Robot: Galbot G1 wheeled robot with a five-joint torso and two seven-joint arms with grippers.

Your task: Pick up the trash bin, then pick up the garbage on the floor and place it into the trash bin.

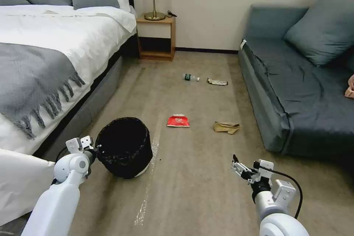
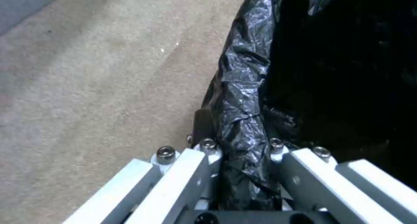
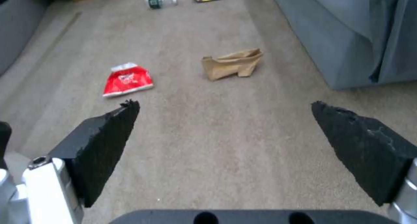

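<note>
The left hand [image 2: 243, 152] pinches the bin's [image 1: 124, 147] rim, near the bed [image 1: 55, 51]. On the floor [image 1: 191, 191] lie the red packet [image 1: 178, 121], bottle [image 1: 190, 77], wrapper [image 1: 217, 82] and paper bag [image 1: 226, 127]. The right hand [image 3: 226, 119] hangs wide apart, holding nothing.

Trash bin [image 1: 124, 146] left of snack packet [image 1: 178, 121], paper bag [image 1: 226, 127]

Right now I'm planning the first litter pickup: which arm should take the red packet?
Right. The right gripper hangs open and empty, facing the red packet, while the left gripper is clamped on the trash bin rim.
</note>
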